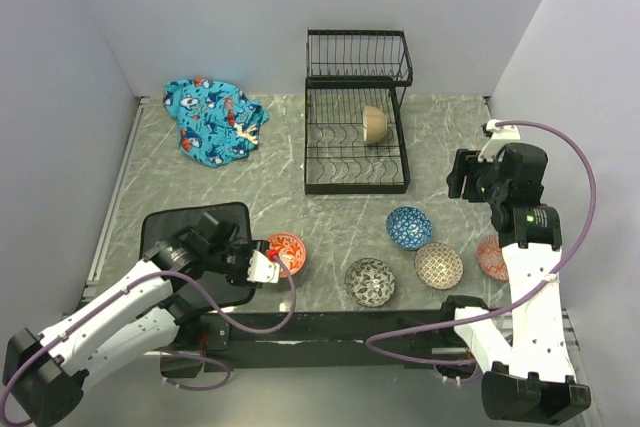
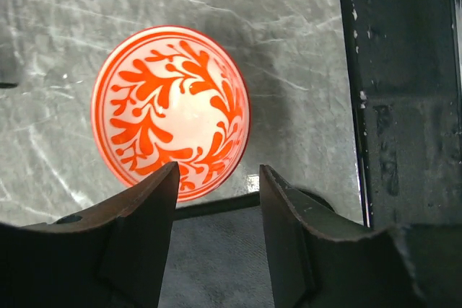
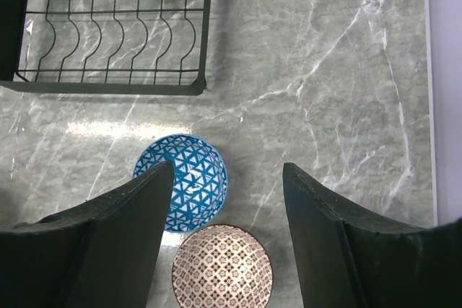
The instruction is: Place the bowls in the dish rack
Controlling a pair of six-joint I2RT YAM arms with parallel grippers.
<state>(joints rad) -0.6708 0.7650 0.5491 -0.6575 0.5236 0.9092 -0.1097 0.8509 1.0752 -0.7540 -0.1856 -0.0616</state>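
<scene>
The left tool stood spread at the near rim of the red bowl on the tabletop, likely to pinch it for the rack; the right tool hovered spread to the right of the blue bowl.

— How many bowls were there?
— Six: one cream bowl inside the dish rack, five in front of it.
— And besides?
— One dish rack, one blue cloth, one black mat.

Top overlooks table; wrists close, downward; right shares blue bowl.
</scene>
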